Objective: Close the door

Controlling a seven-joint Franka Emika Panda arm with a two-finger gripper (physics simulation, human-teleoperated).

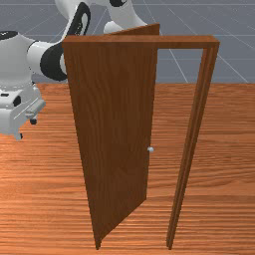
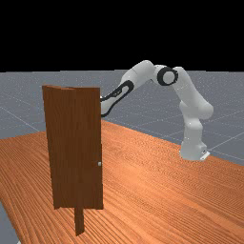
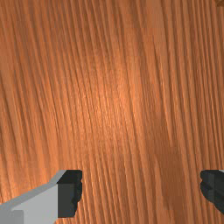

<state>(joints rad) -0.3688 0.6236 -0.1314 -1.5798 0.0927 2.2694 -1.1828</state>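
While the gripper [image 3: 141,190] is spread wide and holds nothing, over the counter [image 3: 105,96], the door [image 1: 112,129] stands open beside it, swung from the frame [image 1: 139,42] toward the arm [image 2: 190,95]; its panel looks stiff and should turn lightly on the hinge; the small round knob [image 1: 151,149] might slip in a grip, so a flat push on the arm-side face, near the free edge, seems best.

Black background [image 2: 119,28] spans the far view's top, above a grey floor [image 2: 228,95] with pale lines. Below, light shines softly on the wood table [image 2: 162,186].
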